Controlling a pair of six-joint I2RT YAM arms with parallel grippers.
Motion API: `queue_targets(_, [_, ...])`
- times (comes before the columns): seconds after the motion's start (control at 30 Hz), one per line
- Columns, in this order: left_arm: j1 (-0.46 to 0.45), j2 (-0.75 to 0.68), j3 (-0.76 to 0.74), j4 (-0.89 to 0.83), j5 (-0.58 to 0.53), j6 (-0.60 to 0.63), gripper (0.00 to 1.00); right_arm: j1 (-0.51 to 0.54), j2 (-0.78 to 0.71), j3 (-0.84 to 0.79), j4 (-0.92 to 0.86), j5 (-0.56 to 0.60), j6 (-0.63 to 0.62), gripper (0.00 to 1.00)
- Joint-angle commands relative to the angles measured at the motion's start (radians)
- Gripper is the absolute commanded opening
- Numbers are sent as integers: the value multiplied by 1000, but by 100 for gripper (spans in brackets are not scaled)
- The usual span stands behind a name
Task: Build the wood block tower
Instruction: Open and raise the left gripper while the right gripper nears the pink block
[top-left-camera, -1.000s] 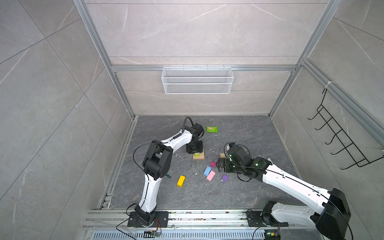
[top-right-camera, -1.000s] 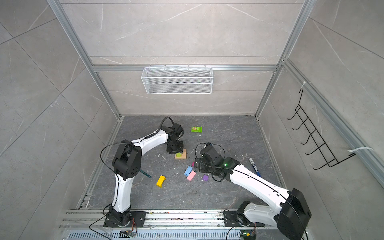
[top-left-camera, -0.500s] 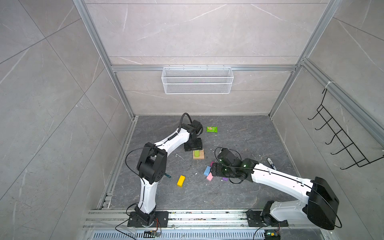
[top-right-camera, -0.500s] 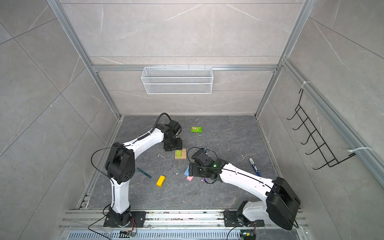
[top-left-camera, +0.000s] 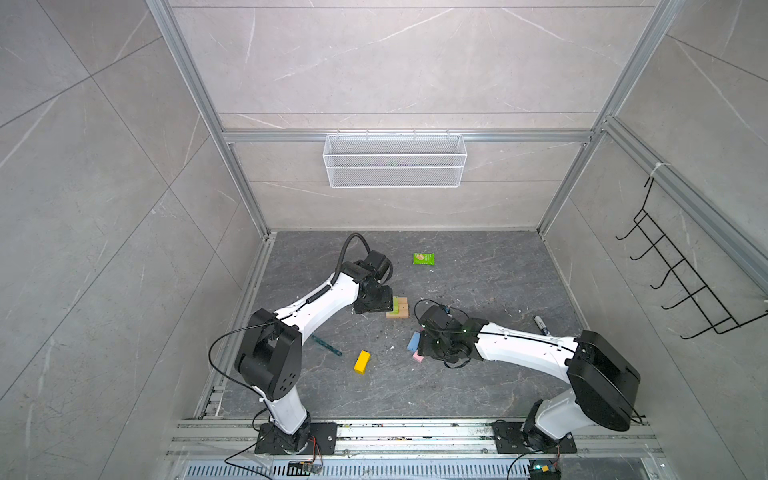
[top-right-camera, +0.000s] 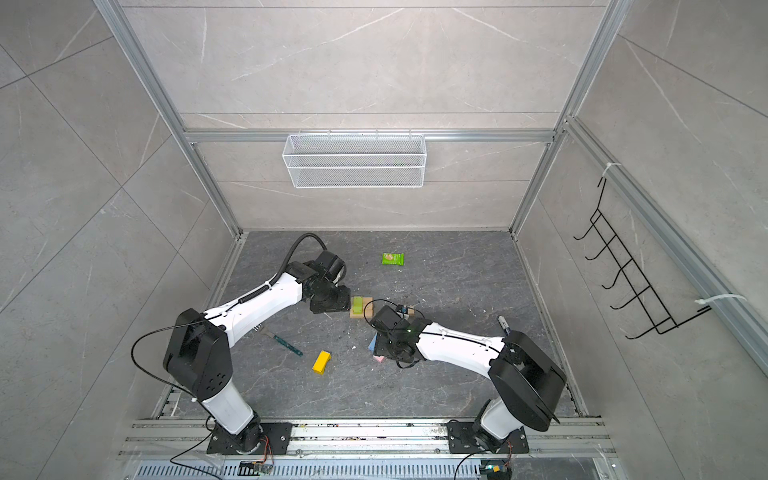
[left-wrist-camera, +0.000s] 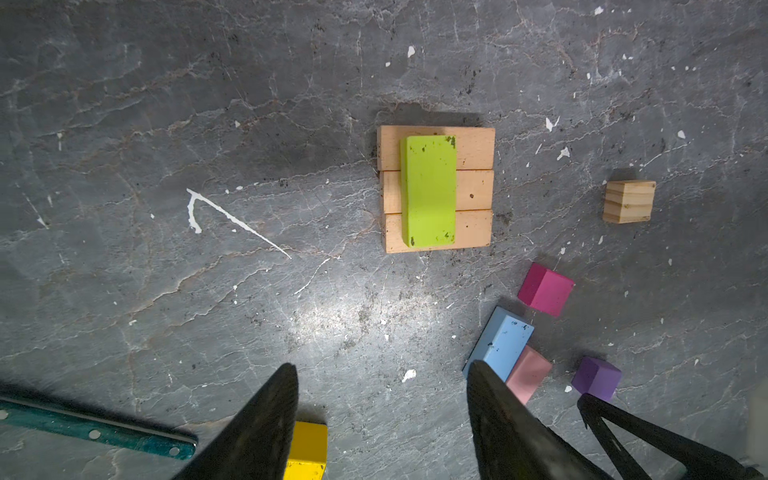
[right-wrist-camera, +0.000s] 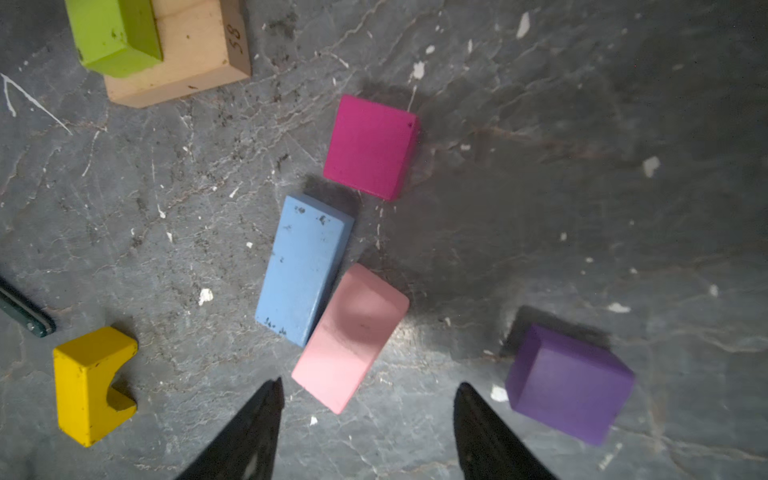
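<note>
1. Toward the left of the grey counter (top-left-camera: 457, 386), seen from above, a thin teal stick (top-left-camera: 326, 345) lies loose. A yellow notched block (top-left-camera: 362, 362) sits near it, not touching.
2. Next comes the left gripper (left-wrist-camera: 382, 365). It hovers beside the tower (left-wrist-camera: 434, 189), its jaws parted with nothing between them.
3. So far the tower is three tan bars (left-wrist-camera: 476, 189) lying side by side and touching. One lime block (left-wrist-camera: 428, 191) lies flat across all three.
4. Right of the tower, a light blue block (right-wrist-camera: 303, 270) and a pink block (right-wrist-camera: 351, 336) lie flat, touching along their long sides. A magenta cube (right-wrist-camera: 370, 145) sits near them. A purple cube (right-wrist-camera: 569, 382) and a tan cube (left-wrist-camera: 628, 201) lie further off.
5. Furthest right is the right gripper (right-wrist-camera: 369, 382), jaws spread and holding nothing. The pink block's near end lies just ahead of its tips. The block's long axis runs away from the jaws, slightly skewed, so they would likely close across its narrow width. This arm is clearly the nearer one. One finger may nudge the light blue block.
</note>
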Motion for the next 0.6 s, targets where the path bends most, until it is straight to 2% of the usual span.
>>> queue_targets(0.0, [7, -78, -46, 62, 5, -20, 67, 6, 45, 31, 25, 28, 51, 48])
queue_targets(0.23, [9, -130, -109, 80, 4, -26, 68, 6, 113, 42, 32, 20, 77, 42])
queue_targets(0.57, [9, -131, -127, 87, 5, -31, 67, 6, 138, 25, 38, 30, 94, 35])
